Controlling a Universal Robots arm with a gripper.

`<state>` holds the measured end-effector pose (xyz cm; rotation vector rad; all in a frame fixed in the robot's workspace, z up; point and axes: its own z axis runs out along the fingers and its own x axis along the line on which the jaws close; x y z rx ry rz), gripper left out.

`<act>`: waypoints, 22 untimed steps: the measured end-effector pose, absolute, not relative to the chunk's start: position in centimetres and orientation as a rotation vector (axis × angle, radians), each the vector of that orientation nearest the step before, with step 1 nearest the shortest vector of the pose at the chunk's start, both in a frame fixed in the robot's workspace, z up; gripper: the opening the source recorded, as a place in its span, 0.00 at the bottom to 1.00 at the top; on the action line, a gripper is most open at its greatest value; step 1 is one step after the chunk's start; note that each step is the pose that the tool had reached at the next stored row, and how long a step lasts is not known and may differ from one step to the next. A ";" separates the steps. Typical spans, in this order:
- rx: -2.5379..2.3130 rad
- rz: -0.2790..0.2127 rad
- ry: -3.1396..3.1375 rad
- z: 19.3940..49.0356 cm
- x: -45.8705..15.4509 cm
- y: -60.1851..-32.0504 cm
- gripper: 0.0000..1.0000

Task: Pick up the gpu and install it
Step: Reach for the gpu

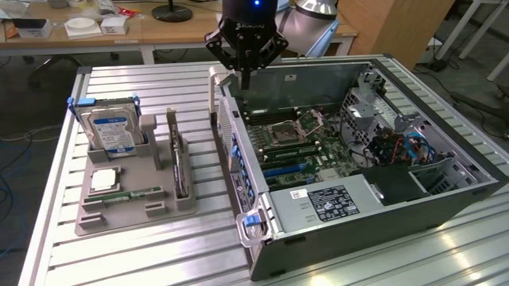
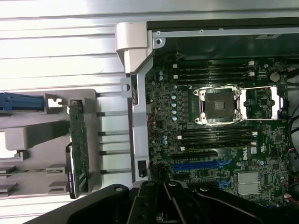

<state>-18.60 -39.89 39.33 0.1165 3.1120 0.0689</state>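
Nearest in the exterior view, the open computer case [image 1: 374, 205] is lying on its side on the slatted surface [image 1: 159, 256], with its motherboard [image 1: 298, 146] showing. Just beside it, on the exterior view's left, the gpu [image 1: 178, 170] is standing on edge in a slot of the grey holder [image 1: 131, 205], untouched. I am judging it light, stiff and fragile; its bare upper edge is offering the safest hold. Farther back, the hard drive [image 1: 111, 132] is sitting upright in the same holder. The pincer [image 1: 245, 83] is hovering over the case's far corner, fully closed and gripping nothing.
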 end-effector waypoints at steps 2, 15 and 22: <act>0.116 0.069 3.112 39.3 -18.7 -39.9 0.10; 0.116 0.069 3.112 39.3 -19.3 -39.9 0.10; 0.116 0.069 3.112 39.3 -19.6 -39.9 0.10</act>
